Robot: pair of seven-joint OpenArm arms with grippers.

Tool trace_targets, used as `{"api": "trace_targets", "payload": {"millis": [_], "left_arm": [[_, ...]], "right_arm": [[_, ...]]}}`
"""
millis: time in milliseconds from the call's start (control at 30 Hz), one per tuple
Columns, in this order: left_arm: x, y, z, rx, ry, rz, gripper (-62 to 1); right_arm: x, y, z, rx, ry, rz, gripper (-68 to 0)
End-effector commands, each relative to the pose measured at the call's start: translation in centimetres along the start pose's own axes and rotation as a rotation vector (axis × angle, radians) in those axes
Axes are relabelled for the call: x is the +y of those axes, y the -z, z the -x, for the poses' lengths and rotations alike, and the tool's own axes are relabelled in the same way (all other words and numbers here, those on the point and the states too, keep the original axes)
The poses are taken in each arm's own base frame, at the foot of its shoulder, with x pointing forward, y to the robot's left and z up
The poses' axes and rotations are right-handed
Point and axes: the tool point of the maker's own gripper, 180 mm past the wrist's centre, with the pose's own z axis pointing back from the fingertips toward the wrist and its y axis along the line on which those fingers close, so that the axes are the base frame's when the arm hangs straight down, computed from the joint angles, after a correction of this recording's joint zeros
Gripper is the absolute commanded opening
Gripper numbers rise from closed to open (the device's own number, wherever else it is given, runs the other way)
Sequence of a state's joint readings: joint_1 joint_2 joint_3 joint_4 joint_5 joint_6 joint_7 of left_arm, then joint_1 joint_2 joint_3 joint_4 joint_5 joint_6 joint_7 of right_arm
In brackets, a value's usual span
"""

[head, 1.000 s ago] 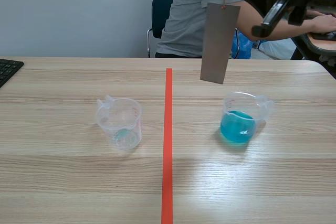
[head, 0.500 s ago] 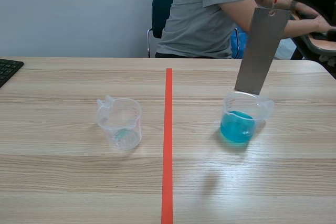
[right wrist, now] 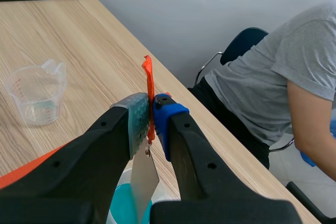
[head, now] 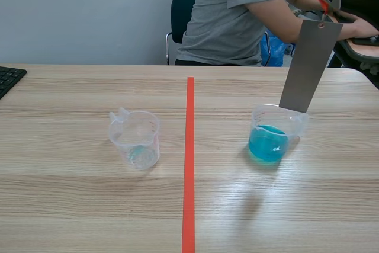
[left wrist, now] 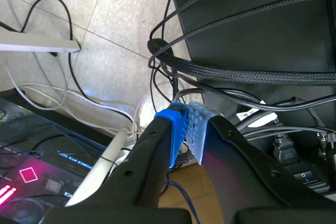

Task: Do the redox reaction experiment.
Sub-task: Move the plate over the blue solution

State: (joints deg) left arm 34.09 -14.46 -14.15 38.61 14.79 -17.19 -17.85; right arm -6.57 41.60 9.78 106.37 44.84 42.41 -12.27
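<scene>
Table inventory, as we tally it by kind.
We count two clear plastic beakers, the left beaker (head: 135, 139) and the right beaker (head: 273, 134), on either side of one orange-red tape line (head: 189, 164); one grey metal strip (head: 309, 66) with one orange-red tag (right wrist: 148, 85); one keyboard (head: 9, 78) at the far left; one chair (head: 180, 13); one person (head: 237, 16); two grippers, the left gripper (left wrist: 186, 121) and the right gripper (right wrist: 151, 109).

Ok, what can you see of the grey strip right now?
The grey strip is a flat, dull rectangle, metal by its look, with a hole at its upper end tied to an orange-red ribbon. The right gripper is shut on that ribbon. The strip hangs tilted, its lower edge at the rim of the beaker of blue liquid, not yet dipped.
</scene>
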Motion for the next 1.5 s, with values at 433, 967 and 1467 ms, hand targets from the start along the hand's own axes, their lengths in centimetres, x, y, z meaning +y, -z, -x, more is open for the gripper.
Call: {"api": "trace_targets", "payload": {"millis": [433, 967, 1467], "left_arm": [[0.0, -0.1, -0.3, -0.015, -0.006, -0.005, -59.1], [0.0, -0.1, -0.3, -0.015, -0.006, -0.005, -59.1], [5.5, -3.8, -4.4, -0.178, 0.167, -0.238, -59.1]], "right_arm": [[-1.4, -0.1, -1.3, -0.050, -0.020, 0.021, -67.1], [-2.7, 0.5, -1.2, -0.075, -0.006, 0.037, -67.1], [-2.4, 1.8, 0.3, -0.066, 0.024, 0.023, -67.1]]}}
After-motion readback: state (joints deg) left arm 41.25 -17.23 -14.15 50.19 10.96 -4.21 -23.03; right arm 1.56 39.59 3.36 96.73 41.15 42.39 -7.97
